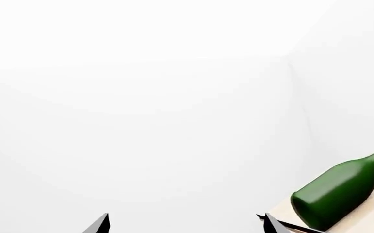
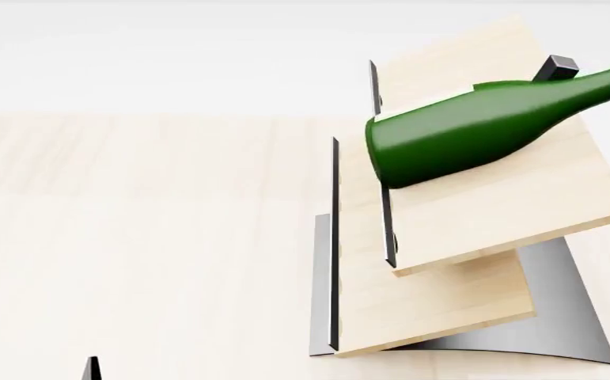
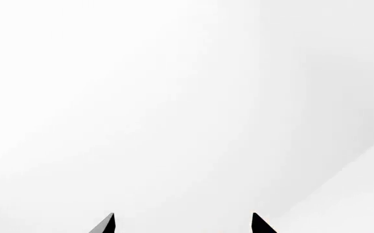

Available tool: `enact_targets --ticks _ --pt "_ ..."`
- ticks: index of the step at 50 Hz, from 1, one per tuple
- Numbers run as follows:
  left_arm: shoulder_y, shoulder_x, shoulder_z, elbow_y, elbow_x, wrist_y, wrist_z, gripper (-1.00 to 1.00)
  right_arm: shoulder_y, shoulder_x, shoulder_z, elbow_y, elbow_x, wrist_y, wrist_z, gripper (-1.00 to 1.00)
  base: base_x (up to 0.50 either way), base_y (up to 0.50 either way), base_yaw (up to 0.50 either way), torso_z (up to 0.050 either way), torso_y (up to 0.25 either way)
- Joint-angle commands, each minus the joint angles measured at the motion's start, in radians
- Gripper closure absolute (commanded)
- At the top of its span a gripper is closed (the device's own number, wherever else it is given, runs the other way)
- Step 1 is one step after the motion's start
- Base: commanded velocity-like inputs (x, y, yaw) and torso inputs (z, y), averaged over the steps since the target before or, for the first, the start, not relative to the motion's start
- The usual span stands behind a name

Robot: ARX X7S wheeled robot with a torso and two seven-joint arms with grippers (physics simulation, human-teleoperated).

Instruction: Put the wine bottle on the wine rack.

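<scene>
The dark green wine bottle (image 2: pixel 474 131) lies on its side on the top slab of the wine rack (image 2: pixel 494 214), neck towards the far right, base by the slab's dark edge strip. It also shows in the left wrist view (image 1: pixel 342 189), resting on pale wood. My left gripper (image 1: pixel 185 224) is open and empty, with the bottle off to one side beyond one fingertip (image 1: pixel 274 225). Only a small dark tip (image 2: pixel 92 368) of it shows in the head view. My right gripper (image 3: pixel 183 223) is open, empty, and faces blank white.
The rack stands on a light wood tabletop (image 2: pixel 125 237), on a curved grey metal base (image 2: pixel 569 317). A lower slab (image 2: pixel 431 305) juts out under the top one. A white wall lies behind.
</scene>
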Motion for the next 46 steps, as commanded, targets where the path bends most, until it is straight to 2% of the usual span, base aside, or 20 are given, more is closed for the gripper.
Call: enact_targets --ticks 1,5,7,16,29,38,46 --pt "0.001 -0.002 0.002 0.000 0.000 0.003 -0.003 -1.00 -0.109 0.010 0.120 -0.173 -0.180 -0.093 0.049 -1.00 0.00 0.00 0.00 0.000 0.000" --pt "0.000 -0.001 0.004 0.002 0.002 0.000 -0.003 -1.00 -0.152 0.001 0.199 -0.226 -0.202 -0.117 0.062 -1.00 0.00 0.00 0.00 0.000 0.000" --pt "0.000 -0.001 0.005 0.001 0.002 0.001 -0.003 -1.00 -0.178 -0.002 0.241 -0.262 -0.291 -0.128 0.104 -1.00 0.00 0.00 0.00 0.000 0.000" --pt "-0.001 -0.003 0.006 0.000 0.001 0.002 -0.005 -1.00 -0.266 -0.042 0.464 -0.403 -0.291 -0.154 0.126 -1.00 0.00 0.00 0.00 0.000 0.000" --pt "0.000 -0.006 0.005 0.003 0.000 0.004 -0.010 -1.00 -0.318 -0.115 0.664 -0.485 -0.248 -0.183 0.125 -1.00 0.00 0.00 0.00 0.000 0.000" --pt "-0.003 -0.005 0.008 0.000 0.001 0.003 -0.011 -1.00 -0.341 -0.187 0.861 -0.559 -0.170 -0.233 0.134 -1.00 0.00 0.00 0.00 0.000 0.000" --pt "-0.005 -0.006 0.009 -0.007 0.000 0.009 -0.013 -1.00 -0.373 -0.201 0.951 -0.584 -0.110 -0.233 0.131 -1.00 0.00 0.00 0.00 0.000 0.000"
